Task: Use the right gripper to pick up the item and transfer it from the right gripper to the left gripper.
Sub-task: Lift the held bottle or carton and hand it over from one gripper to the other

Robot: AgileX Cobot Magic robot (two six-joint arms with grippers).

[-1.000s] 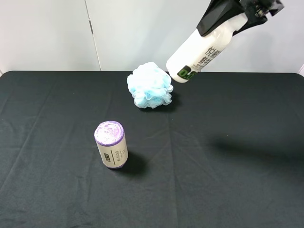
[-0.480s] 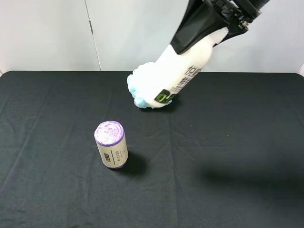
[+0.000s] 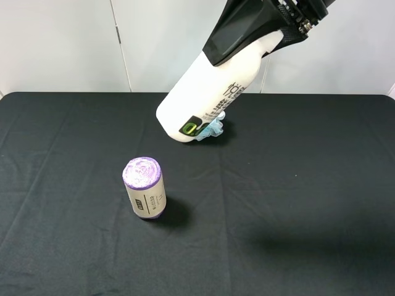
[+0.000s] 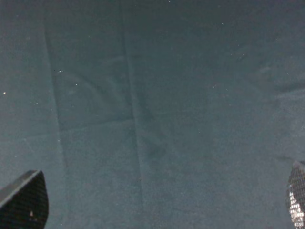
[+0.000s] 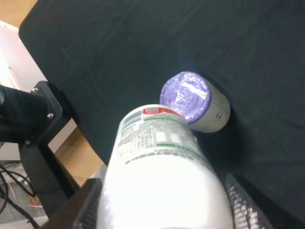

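High view, bottle: the bottle hangs in the air at the upper middle of the frame, clear of the tabletop. Its base covers most of the bath pouf behind it.
High view, right claw: the right claw, at the top right, is clamped on the bottle's cap end.
High view, long axis: it slants from upper right down to lower left, so the free base end points toward the left half of the frame, up and right of the purple-topped roll.
High view, left arm: not in the frame.
Left wrist view, left claw: the left claw is spread wide with nothing between its fingertips. Only bare tabletop shows, no bottle.
Right wrist view, grip: the bottle fills the lower middle between the two fingers, base pointing away, with the roll beyond it.
Judgement: the handover turns on the left claw reaching the free lower body, and the bottle is not yet in that claw's sight.
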